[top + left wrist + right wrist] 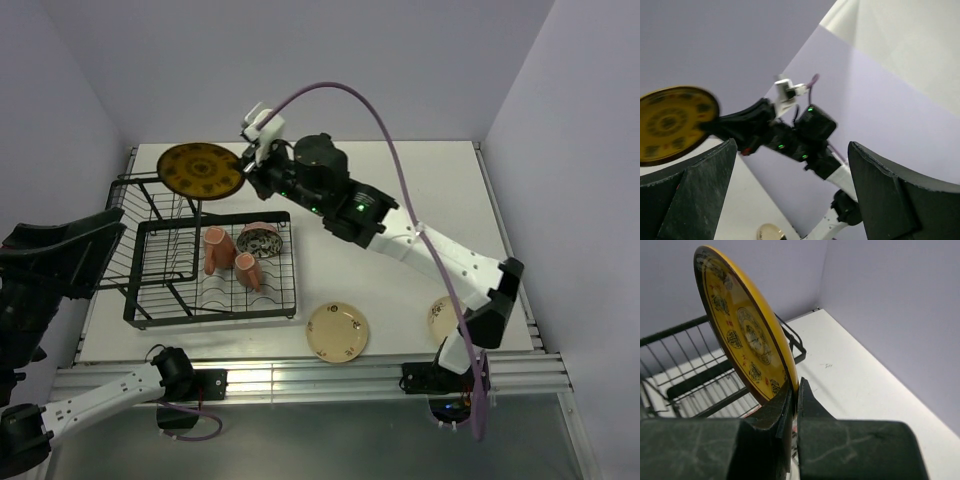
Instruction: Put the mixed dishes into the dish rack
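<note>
White surface (400,190) and lavender walls (300,60) are seen. Stretched forward, the right gripper (243,165) is held over the dish rack (145,270) far end, jaws pinching the mustard-yellow patterned plate (200,171) by its dark rim; the left gripper (105,240) jaws are spread.

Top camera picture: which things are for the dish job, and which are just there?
For the job: yellow plate in the right pincer; dish rack; two mugs and bowl inside it; two cream plates on the table.
Just there: purple cable; metal rail.
</note>
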